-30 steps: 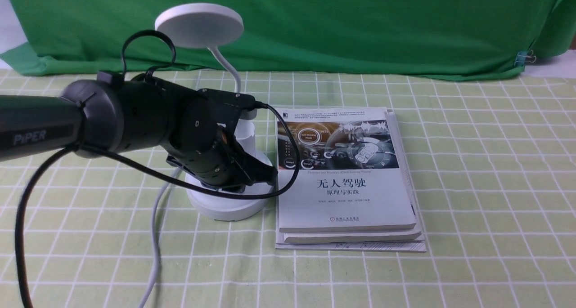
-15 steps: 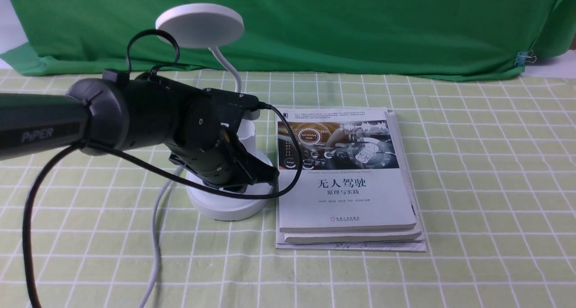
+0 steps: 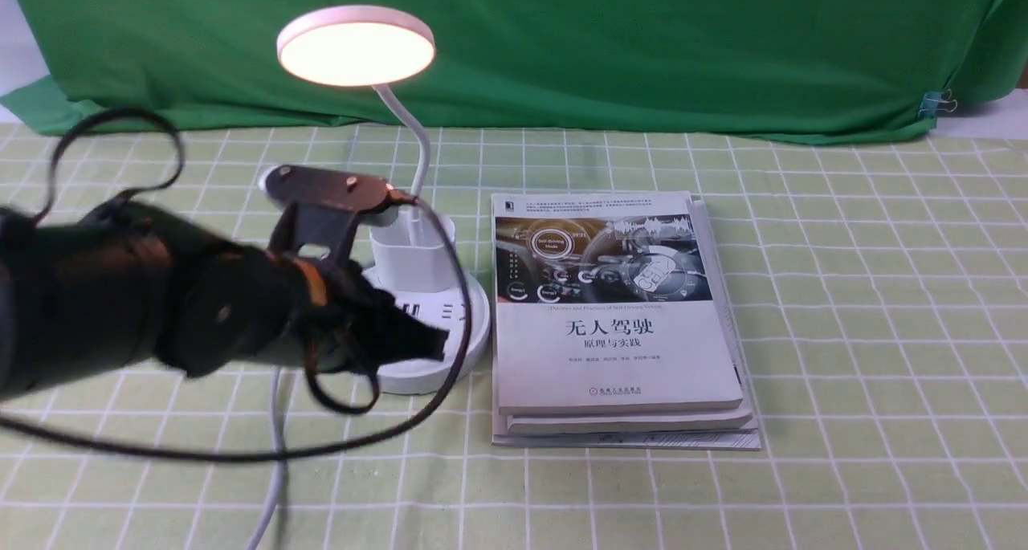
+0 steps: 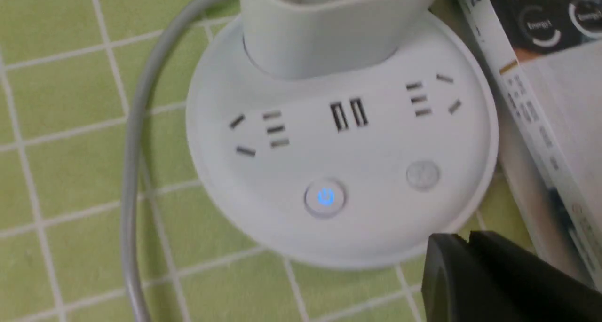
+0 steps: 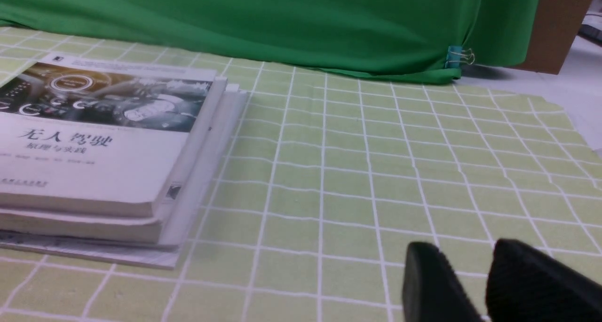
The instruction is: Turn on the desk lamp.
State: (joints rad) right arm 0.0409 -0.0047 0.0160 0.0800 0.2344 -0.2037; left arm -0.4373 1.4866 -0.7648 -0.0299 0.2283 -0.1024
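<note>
We saw the desk lamp (image 3: 409,261) standing on the checked green tablecloth (image 3: 843,333), left of centre in the front view. Its round base (image 4: 338,138) sat just beside a stack of books (image 3: 618,349); we could not tell whether they touched. The disc head (image 3: 356,48) glowed warm above the thin neck, in front of the green backdrop (image 3: 642,44). On the base, 1 of the 2 buttons, the power button (image 4: 324,197), shone blue, while the other button (image 4: 422,175) was unlit. A grey cord (image 4: 136,138) ran off the base across the cloth.

The left gripper (image 4: 469,242) was blurred in the front view, where it hung at the near edge of the base. In its wrist view the 2 fingers were pressed together with nothing between them, clear of both buttons and just off the rim near the books.

The right gripper (image 5: 479,275) hovered low over bare cloth, well apart from the lamp, its fingers parted by a narrow gap and gripping nothing.
</note>
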